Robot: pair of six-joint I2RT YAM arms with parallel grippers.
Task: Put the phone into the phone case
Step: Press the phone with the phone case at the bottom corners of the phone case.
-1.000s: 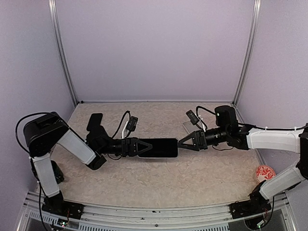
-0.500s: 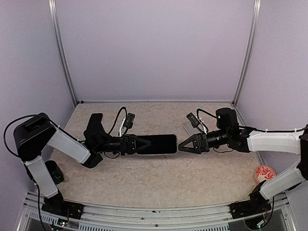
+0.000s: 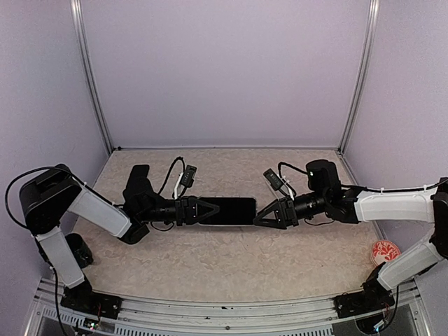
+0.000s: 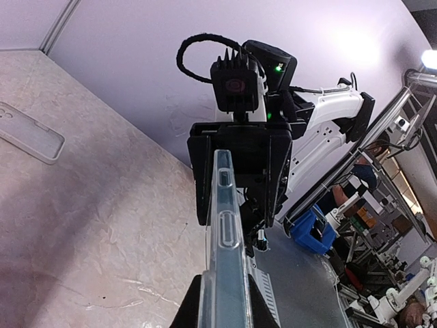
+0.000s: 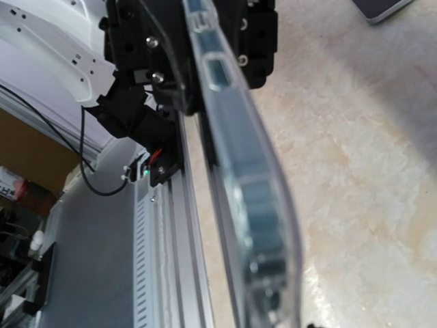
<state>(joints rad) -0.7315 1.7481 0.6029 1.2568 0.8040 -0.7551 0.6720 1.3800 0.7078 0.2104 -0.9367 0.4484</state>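
My left gripper (image 3: 203,211) is shut on the left end of the black phone (image 3: 225,211) and holds it level above the table. In the left wrist view a clear phone case rim (image 4: 225,232) with button covers runs along the phone's edge, pinched between my two fingers (image 4: 190,307). My right gripper (image 3: 257,215) is open and sits at the phone's right end; I cannot tell whether it touches. The right wrist view shows the same clear rim (image 5: 252,198) very close and blurred, with no right fingers in sight.
A pale empty case (image 4: 27,133) lies flat on the table at the back. A black object (image 3: 138,176) sits at the back left, behind my left arm. A red-and-white round thing (image 3: 384,250) lies by the right arm's base. Walls close in three sides.
My left arm carried the phone slightly back, then held still. My right gripper drew off a little, spread its jaws a bit, and has now come left to the phone's end.
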